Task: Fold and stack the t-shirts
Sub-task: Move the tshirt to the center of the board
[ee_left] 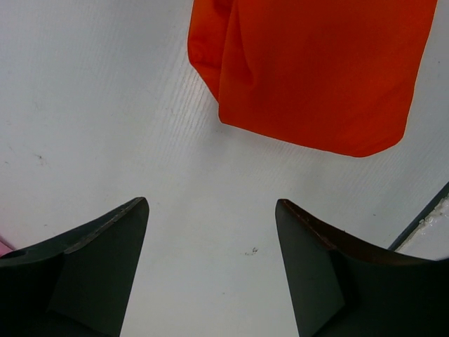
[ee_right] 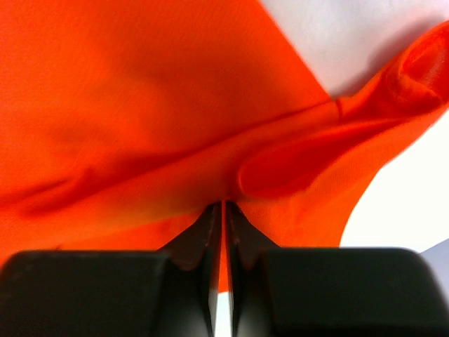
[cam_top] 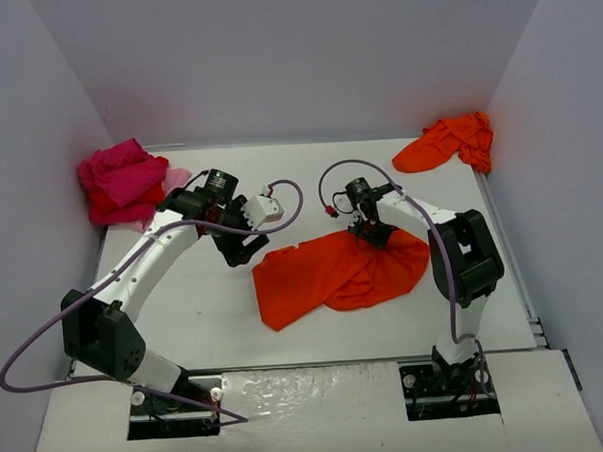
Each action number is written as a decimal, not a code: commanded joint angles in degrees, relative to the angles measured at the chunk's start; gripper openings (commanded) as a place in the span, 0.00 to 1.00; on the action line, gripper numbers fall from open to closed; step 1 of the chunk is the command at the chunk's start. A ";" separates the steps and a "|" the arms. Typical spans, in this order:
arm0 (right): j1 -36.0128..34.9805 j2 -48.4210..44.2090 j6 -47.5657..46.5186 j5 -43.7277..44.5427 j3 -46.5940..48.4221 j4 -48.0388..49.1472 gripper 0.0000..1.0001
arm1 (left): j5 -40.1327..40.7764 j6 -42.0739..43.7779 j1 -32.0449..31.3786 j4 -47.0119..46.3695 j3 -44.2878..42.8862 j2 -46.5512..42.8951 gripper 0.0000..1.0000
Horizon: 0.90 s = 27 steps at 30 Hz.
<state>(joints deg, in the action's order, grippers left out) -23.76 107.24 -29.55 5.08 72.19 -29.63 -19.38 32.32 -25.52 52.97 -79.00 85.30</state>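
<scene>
- orange t-shirt [ee_right: 140, 105]: soft matt cloth, fine knit, creased; pinched between the right jaws.
- table [ee_left: 91, 105]: white, matt, finely ribbed; beneath the left jaws.
- left gripper [ee_left: 210, 207]: dark matt plastic.

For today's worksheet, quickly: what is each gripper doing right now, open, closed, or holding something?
Left gripper: open, holding nothing.
Right gripper: closed on the orange t-shirt.

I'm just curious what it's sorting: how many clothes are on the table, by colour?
Orange-red: 2, the spread shirt and the crumpled shirt
Magenta shirt: 1
Red shirt: 1
Pale pink shirt: 1
Total: 5 visible; more may lie hidden underneath.
</scene>
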 commanded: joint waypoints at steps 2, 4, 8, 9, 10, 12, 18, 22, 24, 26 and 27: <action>-0.35 0.81 1.65 6.28 4.83 1.06 0.00 | -1.45 2.83 -4.39 2.78 -0.36 -3.03 0.70; -0.14 -0.47 1.79 6.72 5.72 1.07 0.00 | -2.80 2.82 -7.76 2.21 1.43 -3.85 0.70; 0.55 -1.24 3.82 9.44 8.78 1.24 0.00 | 10.27 3.08 -20.42 -2.68 8.80 -4.90 0.70; 0.59 -1.16 4.34 10.12 9.08 1.28 0.00 | 11.06 2.90 -21.89 -3.28 9.68 -4.06 0.70; 0.64 -1.08 4.85 10.80 9.33 1.32 0.00 | 11.71 2.69 -23.36 -3.91 10.56 -3.18 0.70; 0.77 -0.38 5.32 12.49 10.07 1.23 0.00 | 12.17 3.17 -25.73 -4.25 11.44 -1.28 0.70; 1.00 1.65 5.99 13.53 10.78 0.97 0.00 | 18.50 4.50 -35.12 -8.18 13.89 5.68 0.70; 1.00 1.02 6.06 12.03 10.05 0.90 0.00 | 20.64 5.21 -35.13 -12.07 14.47 8.73 0.70; 1.08 0.87 5.98 11.53 9.63 0.97 0.00 | 19.29 5.37 -35.13 -12.45 14.11 10.26 0.70; 1.08 0.89 5.79 11.48 9.35 0.97 0.00 | 17.61 5.12 -35.21 -12.35 13.46 12.54 0.70; 1.08 0.94 5.74 11.38 9.30 0.97 0.00 | 17.55 5.12 -35.21 -12.30 13.30 13.35 0.70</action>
<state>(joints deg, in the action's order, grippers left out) -22.87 109.62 -24.23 15.99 80.71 -28.05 -2.32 36.40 -61.01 42.46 -63.92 97.59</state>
